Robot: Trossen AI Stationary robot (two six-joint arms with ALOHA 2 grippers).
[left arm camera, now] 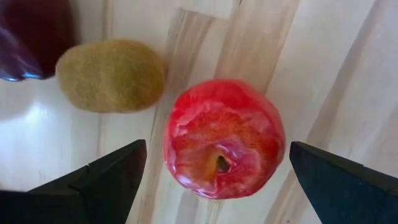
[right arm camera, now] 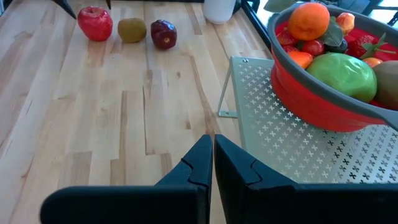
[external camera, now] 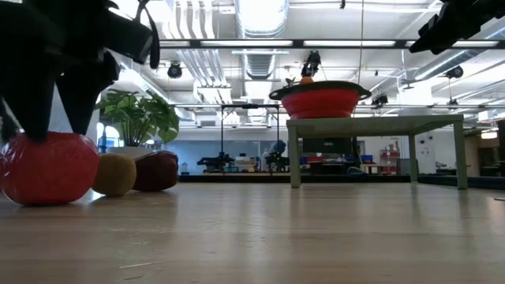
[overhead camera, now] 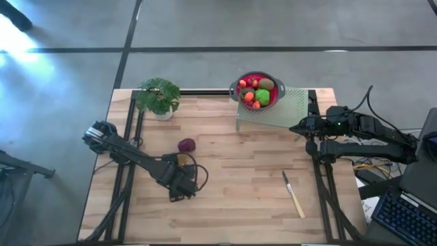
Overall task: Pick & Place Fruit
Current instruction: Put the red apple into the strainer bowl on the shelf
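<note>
A red apple [left arm camera: 224,137] sits on the table with its stem dimple up, hidden under the arm in the high view. A brown kiwi [left arm camera: 111,74] and a dark red fruit [overhead camera: 186,145] rest beside it in a row. My left gripper [left arm camera: 217,155] hangs open above the apple [external camera: 49,167], pointing down, one finger on each side with a gap to the skin. Several more fruits fill a red colander [right arm camera: 323,93] that stands on a grey perforated stand [overhead camera: 287,109]. My right gripper [right arm camera: 212,152] is shut and waits in the air by the stand's near right corner.
A pale-handled knife [overhead camera: 293,194] lies on the table's near right part. A potted plant [overhead camera: 158,96] stands at the far left corner. The stand with the colander [external camera: 323,101] takes the far right part. Bare wood stretches between the fruit row and the stand.
</note>
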